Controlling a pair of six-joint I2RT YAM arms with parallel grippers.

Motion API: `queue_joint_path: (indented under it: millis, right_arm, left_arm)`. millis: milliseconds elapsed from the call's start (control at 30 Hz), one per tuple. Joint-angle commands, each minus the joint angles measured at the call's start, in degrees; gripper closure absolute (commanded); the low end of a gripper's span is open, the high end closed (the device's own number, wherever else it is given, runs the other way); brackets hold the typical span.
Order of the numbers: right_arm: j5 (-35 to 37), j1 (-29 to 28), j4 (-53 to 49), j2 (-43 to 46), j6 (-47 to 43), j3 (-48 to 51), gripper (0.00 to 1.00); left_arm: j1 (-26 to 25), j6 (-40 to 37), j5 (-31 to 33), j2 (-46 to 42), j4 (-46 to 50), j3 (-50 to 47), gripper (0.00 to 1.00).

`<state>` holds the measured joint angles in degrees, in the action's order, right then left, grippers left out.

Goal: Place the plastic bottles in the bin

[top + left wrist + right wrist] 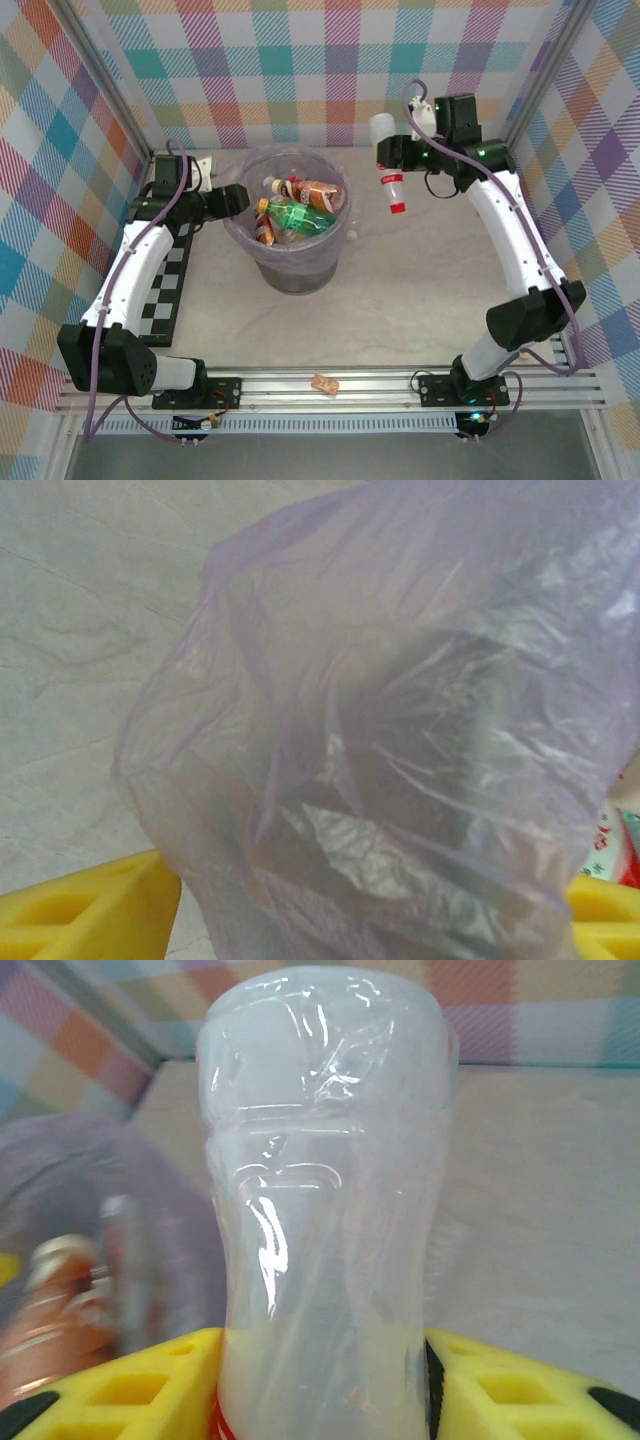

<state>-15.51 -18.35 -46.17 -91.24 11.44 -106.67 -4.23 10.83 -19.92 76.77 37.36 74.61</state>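
While the right claw [390,153] grips one clear bottle [394,186], red cap downward, just right of the bin [300,272] and above the worktop [420,300], most of the job looks done. Inside the single bin lie one green bottle [300,215] and two amber bottles [318,190], three by my count, though the overlap may hide a fourth. The held bottle is, I judge, what remains to drop in. One tan block [325,383] sits by the near rail. The left claw [237,200] is at the bin's left rim, the bag [400,730] between its fingers [90,910]; whether it pinches the bag I cannot tell.
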Motion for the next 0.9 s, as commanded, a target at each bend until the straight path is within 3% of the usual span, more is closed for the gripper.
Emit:
queue_joint_path:
  millis: [0,67,267,400,567,867]
  right_arm:
    - [-5.3,-3.9,0.2,2.1,3.9,-2.4,0.51]
    - [-6.4,-6.9,2.1,2.8,5.9,-2.7,0.51]
    - [-6.2,-17.8,8.5,1.4,11.0,-5.0,0.51]
    - [-4.5,-24.1,11.3,-2.3,12.8,-8.5,0.50]
    - [-0.5,-28.2,12.9,-8.5,14.7,-13.7,0.50]
    - [1.7,-31.5,17.9,-16.5,21.0,-16.0,0.50]
  left_arm:
    - [1.0,1.1,-3.0,-1.0,1.2,3.1,0.24]
    - [1.0,1.0,-3.0,-1.7,2.2,4.2,0.19]
    - [1.0,0.3,-1.4,-4.6,5.5,6.9,0.17]
    - [1.0,-1.5,3.8,-7.2,9.4,10.0,0.16]
    - [1.0,-2.7,7.2,-9.4,14.3,16.0,0.16]
    - [1.0,1.9,1.8,-12.6,13.7,18.7,0.20]
